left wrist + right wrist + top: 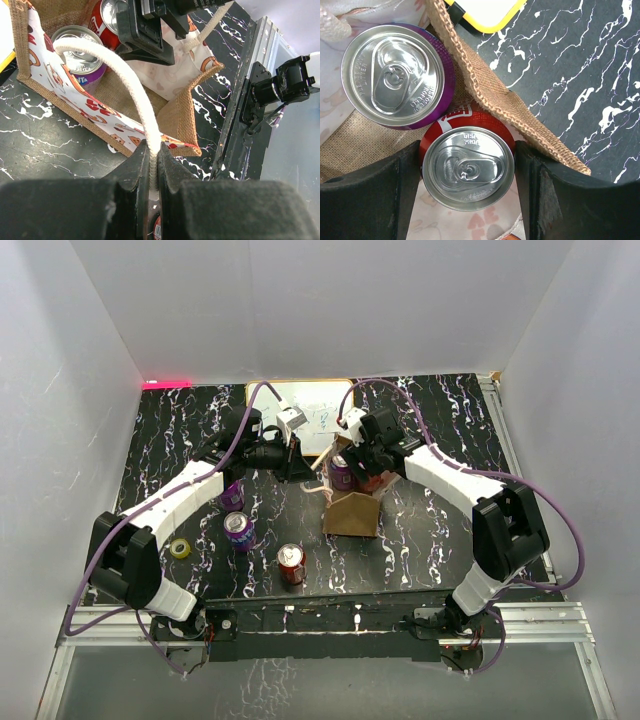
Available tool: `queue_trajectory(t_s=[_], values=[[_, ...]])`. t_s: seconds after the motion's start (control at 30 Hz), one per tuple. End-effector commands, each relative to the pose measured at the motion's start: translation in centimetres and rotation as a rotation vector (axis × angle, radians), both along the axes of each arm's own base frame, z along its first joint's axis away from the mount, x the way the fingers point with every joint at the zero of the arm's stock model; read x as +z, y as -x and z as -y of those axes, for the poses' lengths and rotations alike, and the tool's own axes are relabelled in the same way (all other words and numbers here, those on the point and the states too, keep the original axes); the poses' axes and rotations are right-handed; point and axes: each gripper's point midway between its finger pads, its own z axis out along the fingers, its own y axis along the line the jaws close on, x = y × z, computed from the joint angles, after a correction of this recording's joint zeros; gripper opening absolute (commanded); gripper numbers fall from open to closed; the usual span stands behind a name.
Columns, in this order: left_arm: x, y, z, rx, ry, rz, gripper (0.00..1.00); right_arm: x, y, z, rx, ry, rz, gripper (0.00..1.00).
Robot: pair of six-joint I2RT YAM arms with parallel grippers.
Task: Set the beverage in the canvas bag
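Note:
The canvas bag (352, 514) stands open at mid table, tan with a red-and-white patterned side (95, 107). My left gripper (298, 464) (153, 151) is shut on one cream loop handle (112, 67) and holds it up. My right gripper (362, 466) (468, 155) is opening around a red beverage can (465, 172), upright and down inside the bag's mouth. A purple can (392, 75) stands in the bag right beside it and also shows in the left wrist view (80, 52). The bag's burlap rim (490, 95) lies against my right finger.
Two purple cans (232, 494) (238, 530) and a red can (291, 564) stand on the table left of the bag. A yellow tape roll (180, 548) lies at the left. A whiteboard (312, 408) lies behind the bag. A metal rail (400, 612) runs along the near edge.

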Motion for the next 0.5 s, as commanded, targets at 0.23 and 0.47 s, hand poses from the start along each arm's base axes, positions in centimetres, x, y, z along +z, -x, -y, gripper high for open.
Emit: queue_trajectory(t_s=[0.23, 0.47], values=[[1.7, 1.2, -0.2, -0.038, 0.033, 0.037, 0.0, 1.0, -1.8, 0.6, -0.018, 0.012, 0.065, 0.83], [1.7, 1.2, -0.2, -0.037, 0.032, 0.037, 0.0, 1.8, -1.8, 0.3, 0.002, 0.005, 0.071, 0.91]])
